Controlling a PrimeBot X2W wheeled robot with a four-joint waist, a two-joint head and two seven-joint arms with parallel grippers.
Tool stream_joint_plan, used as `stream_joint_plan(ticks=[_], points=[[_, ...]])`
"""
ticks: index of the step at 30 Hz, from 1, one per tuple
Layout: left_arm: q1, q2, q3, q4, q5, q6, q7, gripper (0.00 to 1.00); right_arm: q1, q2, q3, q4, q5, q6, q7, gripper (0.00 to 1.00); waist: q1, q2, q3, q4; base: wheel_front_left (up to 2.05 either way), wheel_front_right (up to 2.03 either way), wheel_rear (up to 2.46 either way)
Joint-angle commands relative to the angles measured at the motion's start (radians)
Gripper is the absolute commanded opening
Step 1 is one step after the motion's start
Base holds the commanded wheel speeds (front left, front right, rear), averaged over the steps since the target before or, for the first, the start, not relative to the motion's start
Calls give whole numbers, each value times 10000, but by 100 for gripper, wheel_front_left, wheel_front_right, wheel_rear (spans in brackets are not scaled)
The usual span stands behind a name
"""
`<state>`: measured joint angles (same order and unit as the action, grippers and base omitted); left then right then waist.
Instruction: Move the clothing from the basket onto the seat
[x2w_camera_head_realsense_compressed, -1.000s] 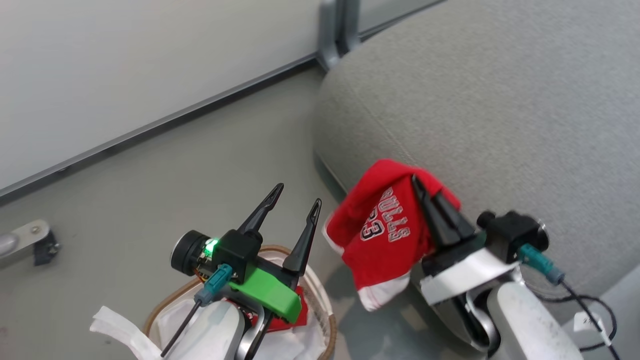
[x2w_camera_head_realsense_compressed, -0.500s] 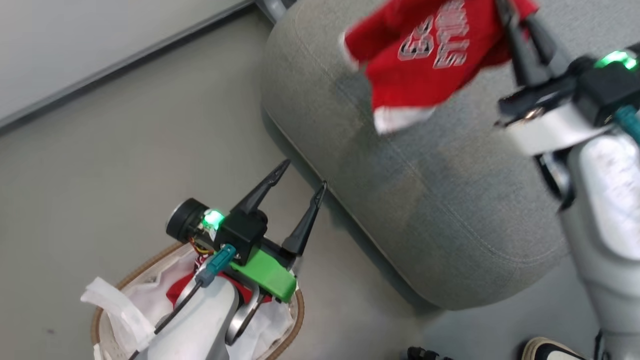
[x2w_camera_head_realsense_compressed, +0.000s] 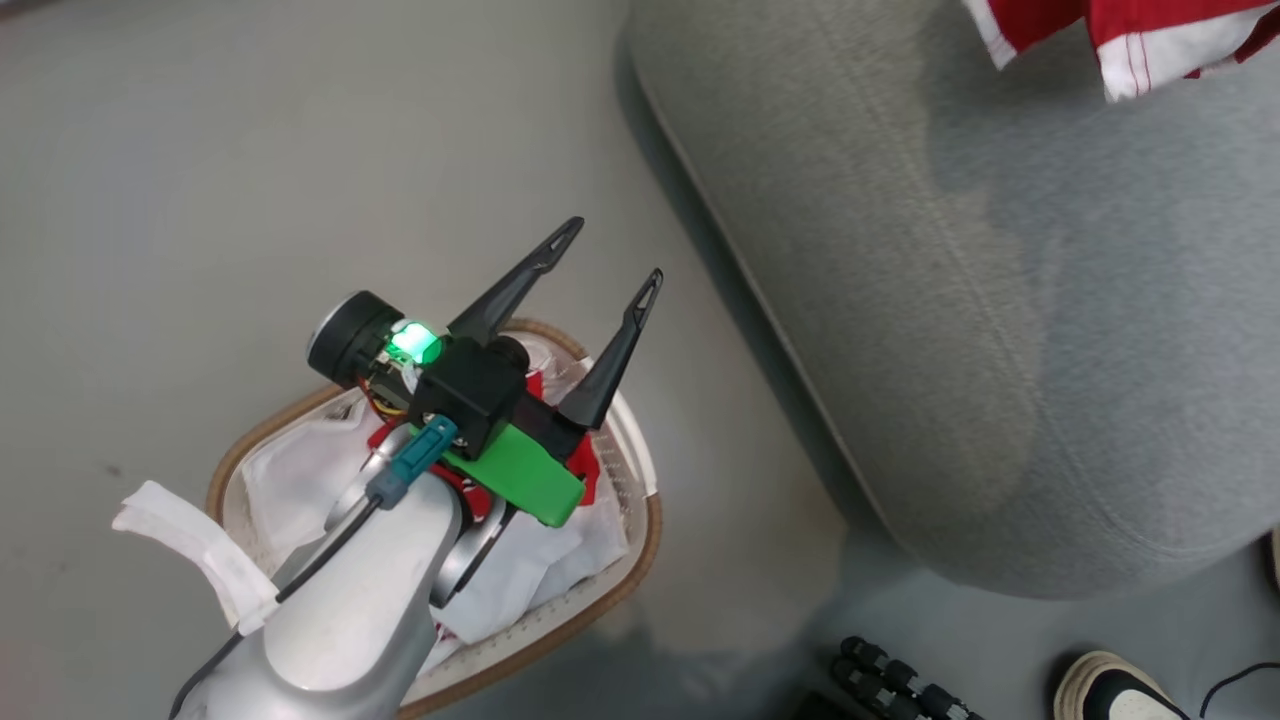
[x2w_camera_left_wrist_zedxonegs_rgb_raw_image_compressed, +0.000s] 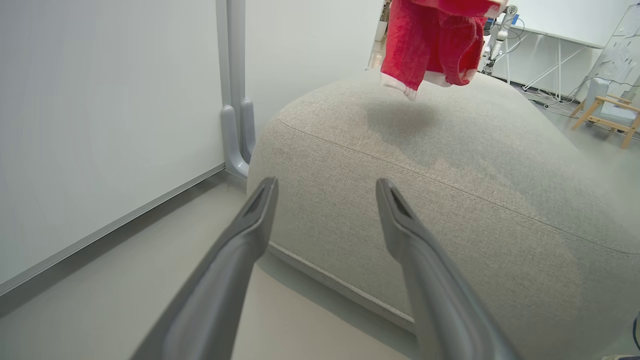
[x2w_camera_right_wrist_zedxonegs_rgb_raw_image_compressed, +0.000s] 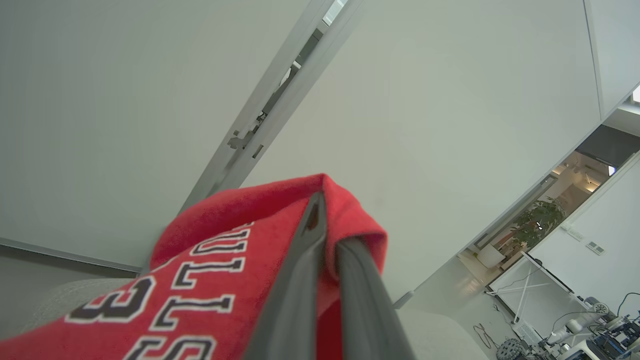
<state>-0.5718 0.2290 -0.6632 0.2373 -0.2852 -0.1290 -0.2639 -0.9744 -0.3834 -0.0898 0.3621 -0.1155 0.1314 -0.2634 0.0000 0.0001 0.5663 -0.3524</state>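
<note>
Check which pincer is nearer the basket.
Left. The left pincer hovers open directly above the basket; the right pincer is away over the seat, shut on a red garment.

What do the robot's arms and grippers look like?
The left arm is smooth silver-grey, with a teal plug on a thin black cable, a bright green block and a glowing green light. The left gripper and right gripper each have two long dark tapering fingers.
</note>
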Motion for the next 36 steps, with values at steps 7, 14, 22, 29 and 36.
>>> stream_joint_plan(ticks=[7,14,22,29,36], points=[[174,29,351,-250,203,-23,-10,100,547,520,-1606,1124,-1341,-14,-18,15,0,-1,1201,1368,0,0,0],[436,-136,583,-230,129,-23,-9,100,2014,1421,-3150,1715,-2046,-14,-20,100,0,-1,707,1319,0,0,0],[956,-410,645,-23,18,-23,-9,100,3983,2083,-3594,1368,-1464,-14,-19,100,0,-1,-473,1195,0,0,0],[1614,-641,960,123,-22,-23,-9,100,5190,2520,-2674,591,-647,-14,-19,100,0,-1,-1515,1359,0,0,0],[2108,-847,1472,305,79,-23,-8,100,5853,3036,-1121,-225,576,-14,-21,100,0,-1,-2202,1895,0,0,0]])
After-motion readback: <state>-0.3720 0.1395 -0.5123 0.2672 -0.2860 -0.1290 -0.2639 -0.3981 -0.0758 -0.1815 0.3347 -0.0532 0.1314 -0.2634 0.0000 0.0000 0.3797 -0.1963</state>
